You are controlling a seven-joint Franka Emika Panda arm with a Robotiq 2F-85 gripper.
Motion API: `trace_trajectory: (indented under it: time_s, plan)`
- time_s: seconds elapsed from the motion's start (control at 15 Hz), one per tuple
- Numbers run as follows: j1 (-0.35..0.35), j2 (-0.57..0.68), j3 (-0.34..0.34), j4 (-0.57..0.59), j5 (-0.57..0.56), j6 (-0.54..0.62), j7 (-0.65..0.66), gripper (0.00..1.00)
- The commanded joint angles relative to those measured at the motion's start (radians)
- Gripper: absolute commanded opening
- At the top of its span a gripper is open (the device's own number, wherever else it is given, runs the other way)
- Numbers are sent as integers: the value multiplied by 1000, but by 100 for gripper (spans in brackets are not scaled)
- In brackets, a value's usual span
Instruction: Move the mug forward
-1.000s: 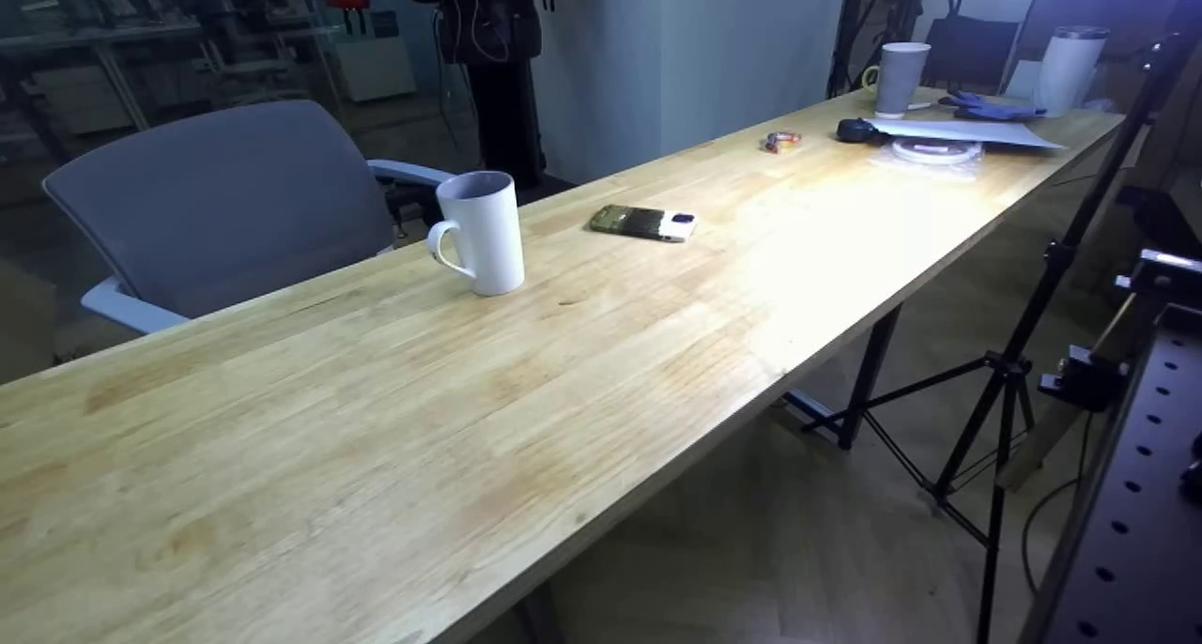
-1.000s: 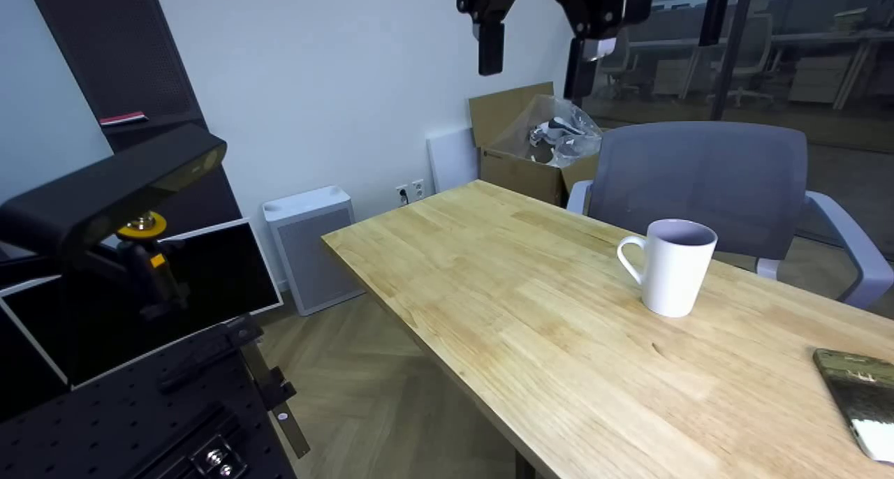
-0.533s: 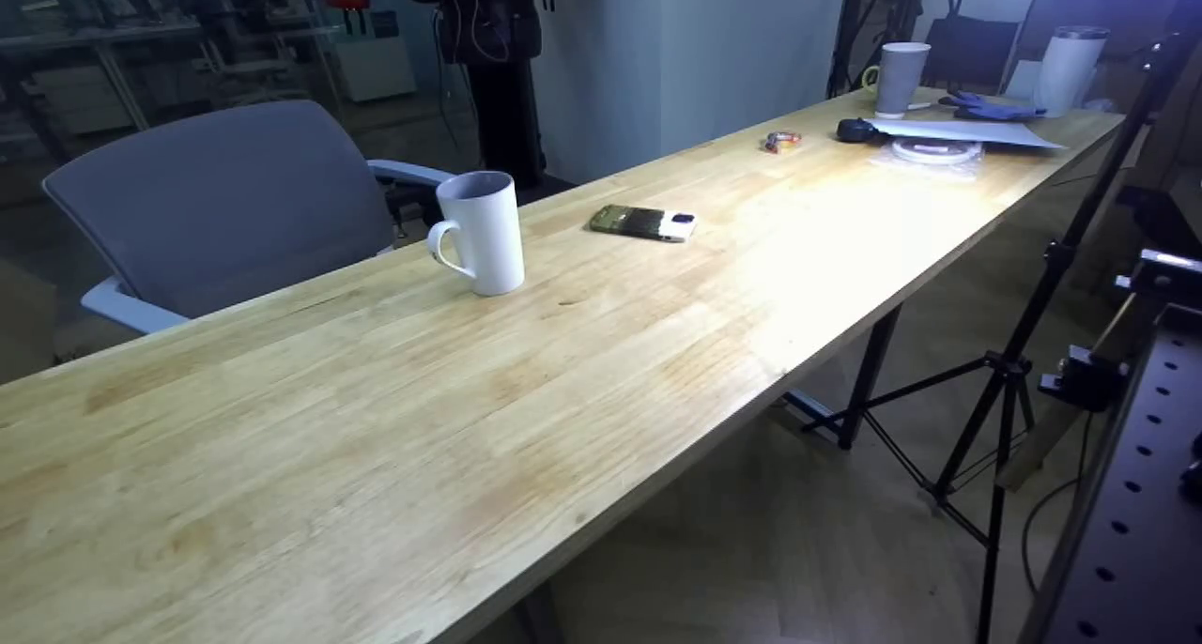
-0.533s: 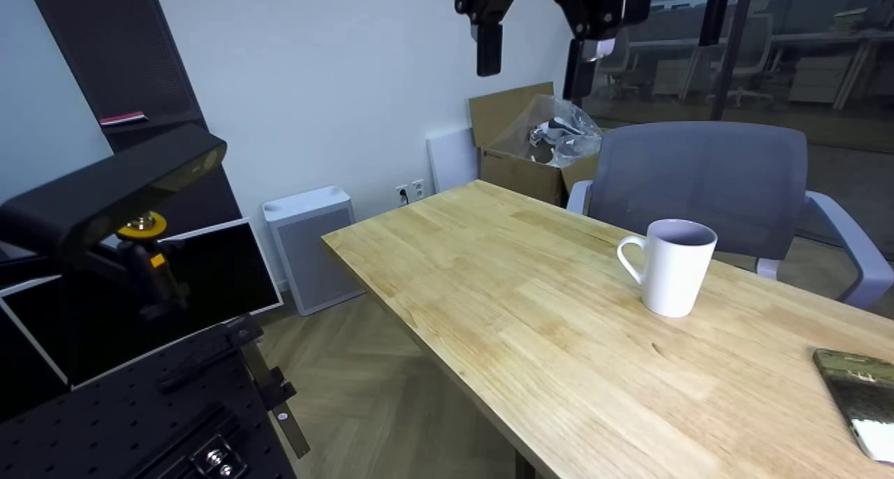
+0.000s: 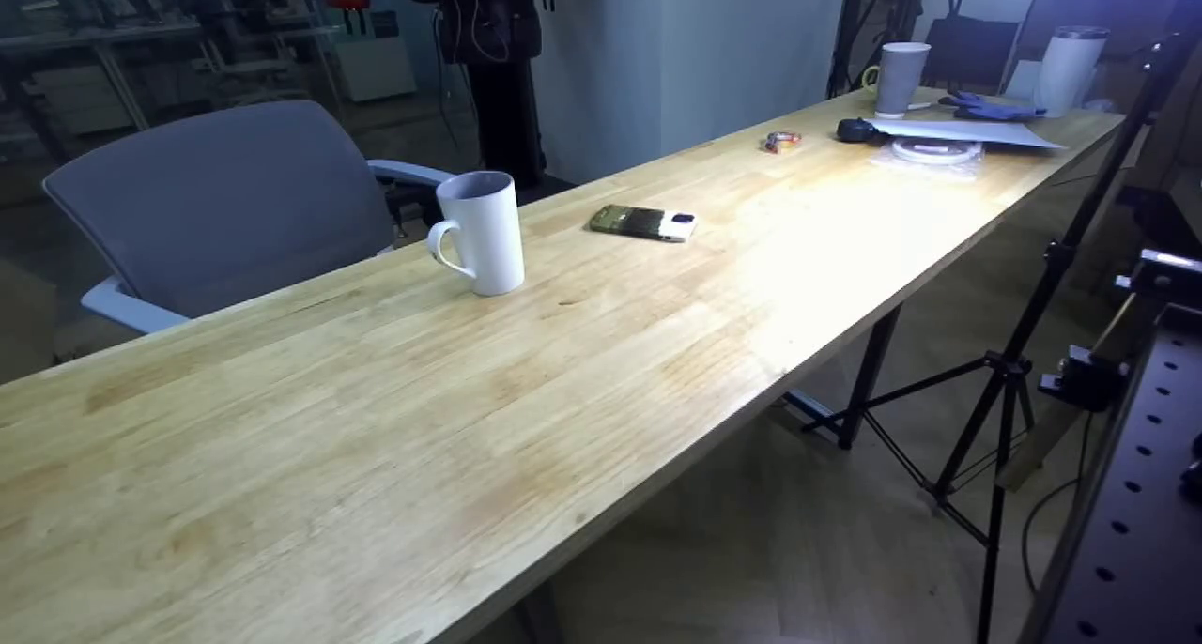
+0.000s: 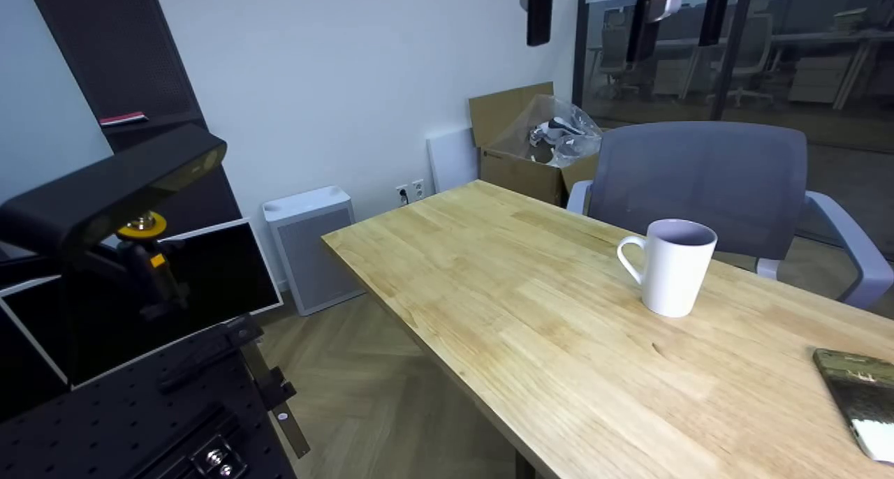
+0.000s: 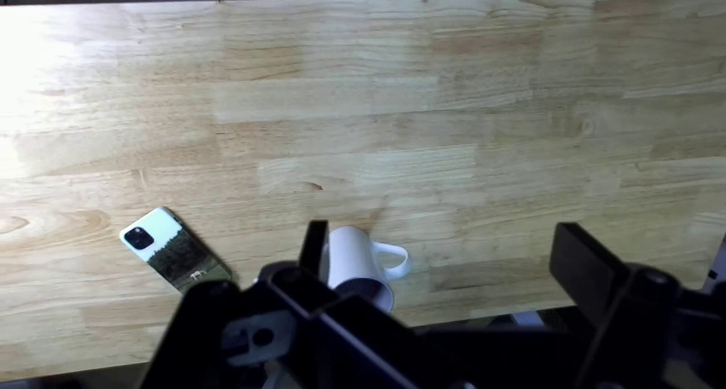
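Note:
The white mug (image 5: 496, 240) stands upright on the wooden table (image 5: 376, 437), close to the edge beside the chair. It also shows in an exterior view (image 6: 676, 273), with its handle on the left side. My gripper (image 6: 590, 38) hangs high above the table at the top of that view, jaws wide apart with nothing between them. In the wrist view the mug (image 7: 347, 256) lies below and partly behind one finger (image 7: 313, 247), which hides part of its body and rim. The gripper (image 7: 442, 233) is open there and does not touch the mug. The gripper is out of view in an exterior view.
A phone (image 5: 643, 222) lies flat near the mug. A grey chair (image 6: 698, 193) stands at the table edge behind the mug. A grey cup (image 5: 901, 81), a tumbler (image 5: 1071, 71) and a blue glove (image 5: 991, 107) are at the far end. A black camera (image 6: 112, 186) stands beside the table.
In an exterior view my gripper has moved up and to the right during the last half second, staying open. The mug and phone have not moved.

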Motion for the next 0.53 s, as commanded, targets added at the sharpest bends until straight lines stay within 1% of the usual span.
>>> trace_trajectory:
  time_s: [0.0,0.2,0.47]
  plan:
    - [-10,123,-32,133,12,-7,-38,100]
    - [-23,234,-54,251,27,-19,-58,100]
    - [-55,377,-62,407,39,-31,-37,100]
